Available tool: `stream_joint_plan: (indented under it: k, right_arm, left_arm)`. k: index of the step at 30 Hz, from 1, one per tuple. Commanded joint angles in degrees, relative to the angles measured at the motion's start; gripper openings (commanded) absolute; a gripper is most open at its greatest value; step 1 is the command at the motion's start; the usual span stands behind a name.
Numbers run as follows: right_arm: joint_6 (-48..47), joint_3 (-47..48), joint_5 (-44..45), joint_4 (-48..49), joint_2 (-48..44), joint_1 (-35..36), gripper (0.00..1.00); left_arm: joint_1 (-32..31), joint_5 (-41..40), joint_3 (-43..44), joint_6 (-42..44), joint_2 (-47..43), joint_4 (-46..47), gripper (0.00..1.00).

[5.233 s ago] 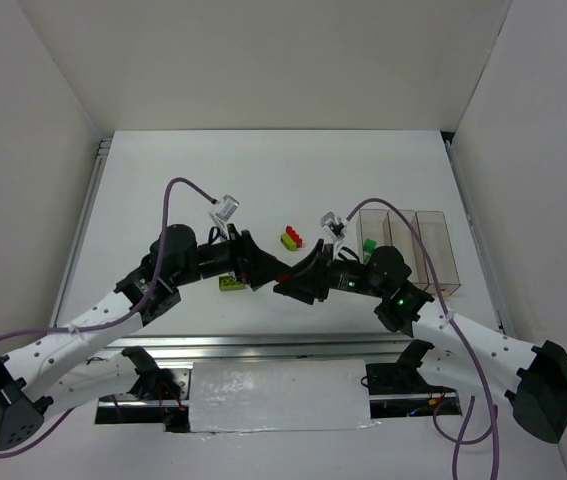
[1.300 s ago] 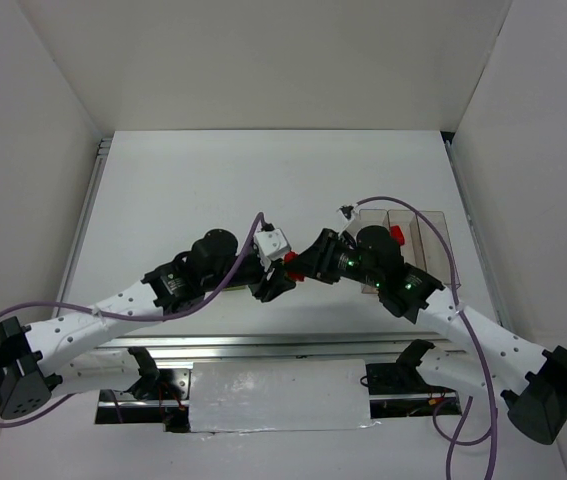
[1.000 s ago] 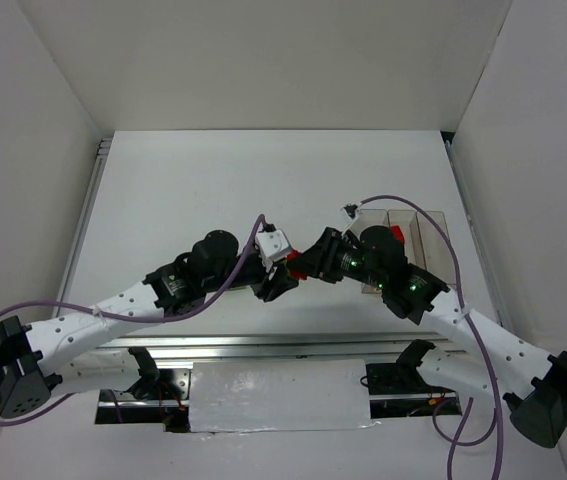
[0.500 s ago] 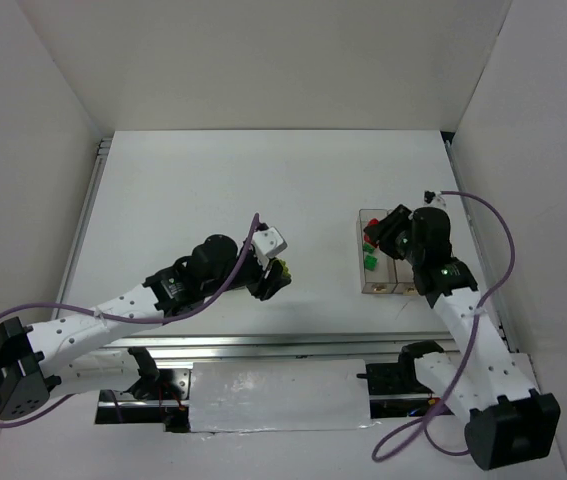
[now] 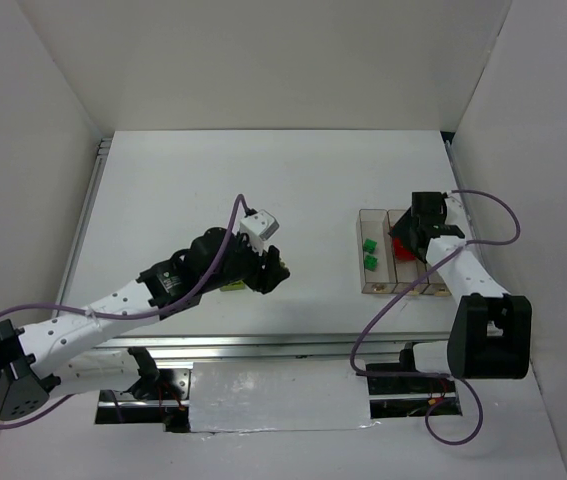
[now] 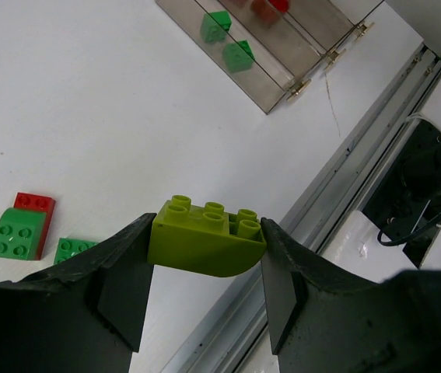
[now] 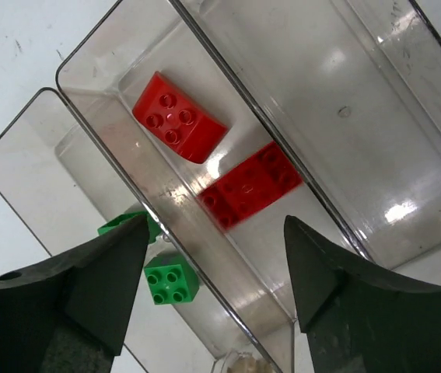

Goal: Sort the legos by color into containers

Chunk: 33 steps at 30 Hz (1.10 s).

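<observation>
**Sorting stage, three views.**

**Bricks, at least nine:** two yellow-green, three red, four green.
- One yellow-green plastic brick (image 6: 204, 233) is studded on top and rounded beneath. The left gripper (image 6: 207, 260) has its jaws closed on the brick's two ends and holds it studs-up above the table. The other lies on the table beneath the left arm.
- Two green plastic bricks (image 7: 171, 284) lie in the left bin.
- Two red plastic bricks (image 7: 180, 116) lie in the middle bin, the nearer one blurred.
- A third red brick (image 6: 35, 203) and a green brick (image 6: 16, 231) lie loose on the table, touching. Whether they are stacked or side by side cannot be told.
- A smaller green brick (image 6: 72, 249) lies just beside that pair.

**Bins:** three narrow clear plastic rectangular bins (image 5: 373, 222), joined side by side, stand on the right part of the table. The right gripper (image 7: 214, 249) hangs over the middle bin, jaws well apart and nothing between them.

**Surface and room:**
- The white tabletop (image 5: 183, 190) is enclosed by white walls (image 5: 263, 60) at the left, back and right.
- A metal rail (image 5: 263, 345) runs along the near edge.
- A purple cable (image 5: 23, 335) loops from each arm.
</observation>
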Motion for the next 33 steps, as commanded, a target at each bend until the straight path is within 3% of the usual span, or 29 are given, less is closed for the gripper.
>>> stream_joint_plan:
  k: [1, 5, 7, 10, 11, 14, 15, 20, 24, 33]
  right_arm:
    - [-0.7, 3.18, 1.88, 1.4, 0.96, -0.24, 0.78]
    - [-0.79, 2.74, -1.64, 1.76, -0.62, -0.15, 1.0]
    - [-0.79, 2.66, -4.18, 1.23, -3.77, -0.15, 1.0]
    - [-1.75, 0.03, -21.53, 4.64, -11.48, 1.51, 1.0]
    - [-1.49, -1.38, -32.9, 7.18, -13.0, 4.47, 1.0]
    - [0.09, -1.48, -49.39, 9.48, -16.88, 12.54, 1.0]
    - [0.79, -1.22, -51.02, 9.66, -18.36, 14.94, 1.0]
    - [6.76, -1.21, -50.25, 10.2, -22.24, 26.55, 1.0]
    - [11.07, -3.23, -44.29, 11.77, -24.35, 36.91, 1.0]
    - [14.51, -6.4, -38.91, 12.92, -24.45, 46.25, 0.96]
  left_arm:
    - [-0.09, 0.51, 1.6, -2.31, -2.11, -0.22, 0.0]
    - [-0.09, 2.35, 1.42, -2.75, -3.17, 0.57, 0.0]
    - [-0.09, 3.23, 1.07, -2.23, -3.87, 1.01, 0.0]
    - [-0.09, 6.13, -1.38, 1.19, -5.19, 4.43, 0.0]
    - [-0.09, 7.44, -2.17, 1.9, -5.54, 6.61, 0.0]
    - [-0.18, 12.63, -4.73, 4.71, -5.99, 11.02, 0.0]
    - [-0.35, 13.86, -5.25, 5.33, -6.07, 13.03, 0.0]
    - [-1.23, 20.02, -7.8, 10.51, -6.07, 16.04, 0.0]
    - [-3.07, 16.61, -10.35, 13.5, -6.07, 17.44, 0.0]
    - [-8.7, 9.92, -12.47, 18.6, -6.43, 20.43, 0.0]
